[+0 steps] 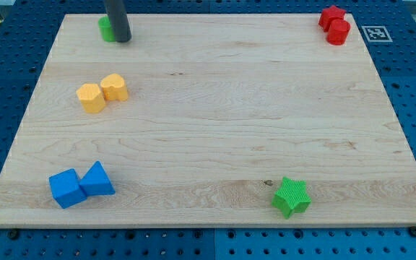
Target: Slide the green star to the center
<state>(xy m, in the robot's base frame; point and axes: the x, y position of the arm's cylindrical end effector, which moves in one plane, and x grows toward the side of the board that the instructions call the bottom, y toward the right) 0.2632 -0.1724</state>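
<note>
The green star [291,196] lies near the view's bottom edge of the wooden board [215,115], right of the middle. My tip [122,39] is at the board's top left, far from the star. It stands right against a second green block [106,28], which the rod partly hides, so I cannot make out that block's shape.
Two yellow blocks [102,92] sit side by side at the left. A blue cube [66,188] and a blue triangular block [97,179] touch at the bottom left. Two red blocks [334,25] sit together at the top right corner. A blue pegboard surrounds the board.
</note>
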